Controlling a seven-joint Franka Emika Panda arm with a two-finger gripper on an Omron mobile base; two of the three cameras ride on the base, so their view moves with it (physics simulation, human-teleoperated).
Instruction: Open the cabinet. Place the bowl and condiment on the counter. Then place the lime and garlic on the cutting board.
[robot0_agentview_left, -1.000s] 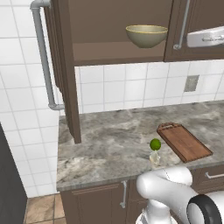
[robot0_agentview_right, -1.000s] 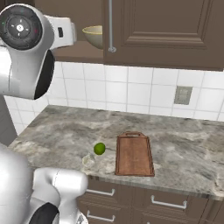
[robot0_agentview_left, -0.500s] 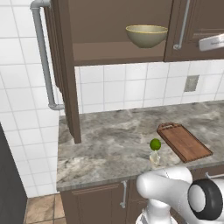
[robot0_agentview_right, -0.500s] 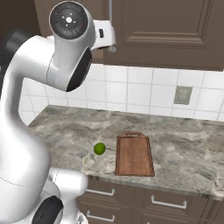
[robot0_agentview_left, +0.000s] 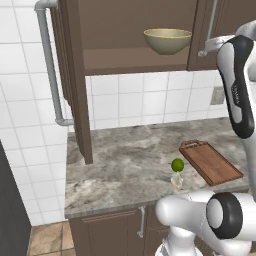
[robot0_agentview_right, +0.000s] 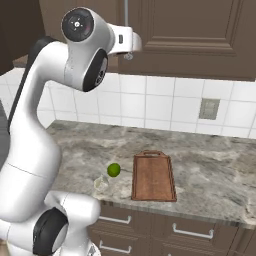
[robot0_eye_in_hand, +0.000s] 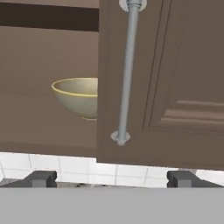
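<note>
The cabinet (robot0_agentview_left: 135, 30) hangs over the counter (robot0_agentview_left: 125, 160) with its left door (robot0_agentview_left: 75, 75) swung open. The right door (robot0_eye_in_hand: 175, 87) is shut. On the open shelf sits the olive-beige bowl (robot0_agentview_left: 167, 40) (robot0_eye_in_hand: 76, 98). My gripper (robot0_eye_in_hand: 111, 179) (robot0_agentview_right: 129, 54) is open and empty, level with the lower end of the shut door's grey bar handle (robot0_eye_in_hand: 127, 70) and a short way in front of it. The lime (robot0_agentview_right: 114, 170) and the pale garlic (robot0_agentview_right: 101, 184) lie on the counter just left of the cutting board (robot0_agentview_right: 153, 176). The condiment is hidden.
A grey bar handle runs down the cabinet's open left door. A wall outlet (robot0_agentview_right: 209, 108) sits above the counter's right part. Low brown drawers (robot0_agentview_right: 190, 231) with short handles lie under the counter edge.
The arm has swung across and risen, bringing the hand closer to the shut right door's handle. The gripper has stayed open. Bowl, lime, garlic and board have not moved.
</note>
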